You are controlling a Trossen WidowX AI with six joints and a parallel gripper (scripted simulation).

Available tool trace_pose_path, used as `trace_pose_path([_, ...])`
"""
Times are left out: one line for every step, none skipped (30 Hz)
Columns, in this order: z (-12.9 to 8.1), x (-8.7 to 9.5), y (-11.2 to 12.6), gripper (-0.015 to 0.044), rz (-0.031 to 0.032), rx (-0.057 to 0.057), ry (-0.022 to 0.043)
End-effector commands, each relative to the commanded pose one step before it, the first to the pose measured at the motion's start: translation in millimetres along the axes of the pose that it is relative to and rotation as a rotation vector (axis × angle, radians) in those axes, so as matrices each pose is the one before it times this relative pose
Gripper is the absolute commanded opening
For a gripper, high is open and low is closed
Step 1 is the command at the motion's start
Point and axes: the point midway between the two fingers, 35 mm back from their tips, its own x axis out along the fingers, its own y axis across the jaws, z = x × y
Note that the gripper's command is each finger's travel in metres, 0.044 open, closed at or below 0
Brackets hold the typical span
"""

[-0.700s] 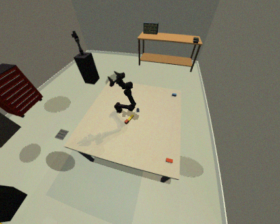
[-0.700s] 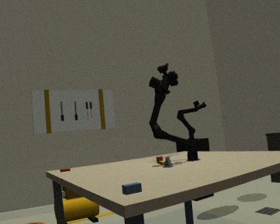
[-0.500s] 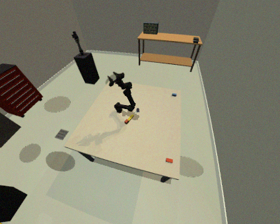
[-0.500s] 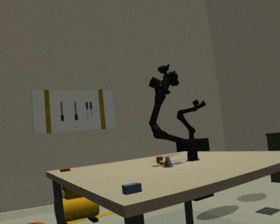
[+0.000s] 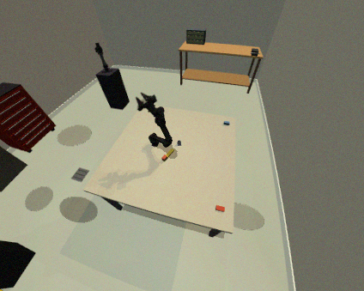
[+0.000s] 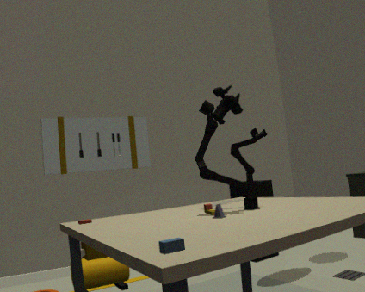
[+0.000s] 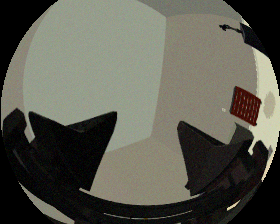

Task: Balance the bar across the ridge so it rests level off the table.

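The bar [image 5: 168, 154] [image 6: 209, 209] is yellow with a red end and lies flat on the table [image 5: 194, 186] [image 6: 289, 221] beside the arm's base. The ridge [image 5: 179, 142] [image 6: 219, 211] is a small grey wedge standing next to the bar. My gripper [image 5: 144, 98] [image 6: 230, 96] [image 7: 146, 141] is raised high above the table, far from the bar and the ridge. It is open, and in the wrist view nothing shows between the fingers, only ceiling and wall. The wrist view shows neither bar nor ridge.
A blue block [image 5: 227, 123] [image 6: 171, 245] and an orange-red block [image 5: 220, 208] [image 6: 84, 221] lie near the table's edges. A second arm on a black pedestal [image 5: 112, 87] stands behind the table. A red tool chest [image 5: 18, 115] [image 7: 246, 105] and a wooden shelf [image 5: 220, 63] stand off the table.
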Motion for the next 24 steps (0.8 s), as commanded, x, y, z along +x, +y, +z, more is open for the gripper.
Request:
trace_pose_path([7.68, 4.06, -9.58, 0.0315, -0.01750, -0.0728, -0.05104])
trace_pose_path([1.36, 0.29, -1.24, 0.0315, 0.00042, -0.0264, -0.01082])
trace_pose_path([1.52, 0.84, -1.97, 0.0315, -0.00279, -0.0265, -0.01227])
trace_pose_path([1.75, 1.68, -3.08, 0.0315, -0.00761, -0.0266, -0.01435])
trace_pose_path([1.72, 1.67, -3.09, 0.0315, -0.00782, -0.0266, -0.01428])
trace_pose_path([1.71, 1.74, -3.18, 0.0315, -0.00843, -0.0263, -0.01430])
trace_pose_path([1.73, 2.04, -3.55, 0.0315, -0.01037, -0.0254, -0.01460])
trace_pose_path([1.71, 2.03, -3.55, 0.0315, -0.01056, -0.0253, -0.01452])
trace_pose_path([1.70, 2.03, -3.55, 0.0315, -0.01076, -0.0252, -0.01445])
trace_pose_path([1.41, 1.60, -2.40, 0.0315, -0.00719, -0.0102, -0.01429])
trace_pose_path([1.43, 1.59, -2.38, 0.0315, -0.00716, -0.0102, -0.01435])
trace_pose_path([1.46, 1.59, -2.37, 0.0315, -0.00714, -0.0101, -0.01441])
trace_pose_path([1.49, 1.58, -2.35, 0.0315, -0.00711, -0.0100, -0.01447])
trace_pose_path([1.48, 1.56, -2.37, 0.0315, -0.00721, -0.0112, -0.01390])
trace_pose_path([1.36, 1.49, -2.45, 0.0315, -0.00759, -0.0153, -0.01177])
trace_pose_path([1.37, 1.48, -2.45, 0.0315, -0.00766, -0.0152, -0.01176])
trace_pose_path([1.37, 1.48, -2.44, 0.0315, -0.00774, -0.0152, -0.01175])
trace_pose_path([1.38, 1.48, -2.44, 0.0315, -0.00781, -0.0151, -0.01174])
trace_pose_path([1.23, 1.37, -2.34, 0.0315, -0.00757, -0.0160, -0.01012])
trace_pose_path([1.46, 1.64, -2.87, 0.0315, -0.00939, -0.0203, -0.01176])
trace_pose_path([1.80, 2.01, -3.53, 0.0315, -0.01174, -0.0248, -0.01438])
trace_pose_path([1.79, 2.00, -3.54, 0.0315, -0.01196, -0.0247, -0.01428])
trace_pose_path([1.77, 2.00, -3.55, 0.0315, -0.01217, -0.0246, -0.01416])
trace_pose_path([1.76, 1.99, -3.56, 0.0315, -0.01238, -0.0245, -0.01405])
